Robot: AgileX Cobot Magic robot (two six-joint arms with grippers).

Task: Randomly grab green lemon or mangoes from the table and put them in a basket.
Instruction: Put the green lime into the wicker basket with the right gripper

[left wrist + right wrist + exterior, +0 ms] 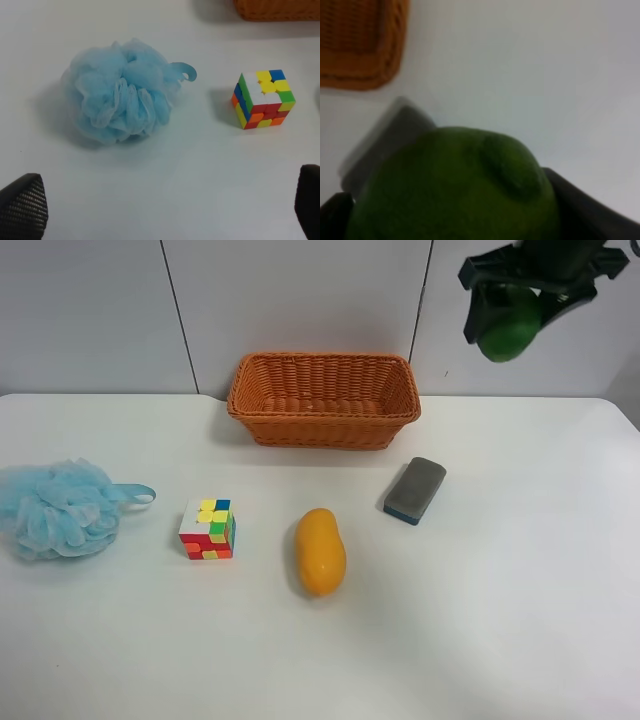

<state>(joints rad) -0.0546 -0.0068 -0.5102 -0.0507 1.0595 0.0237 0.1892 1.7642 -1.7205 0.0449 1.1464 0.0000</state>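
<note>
The green lemon is held high in the air by my right gripper, to the right of and above the wicker basket. In the right wrist view the lemon fills the space between the dark fingers, with the basket off to the upper left. The yellow-orange mango lies on the white table, in front of the basket. My left gripper is open and empty, its fingertips wide apart above the table near the pouf and cube.
A colourful puzzle cube stands left of the mango and shows in the left wrist view. A blue bath pouf lies at the far left. A grey-blue eraser block lies right of the mango.
</note>
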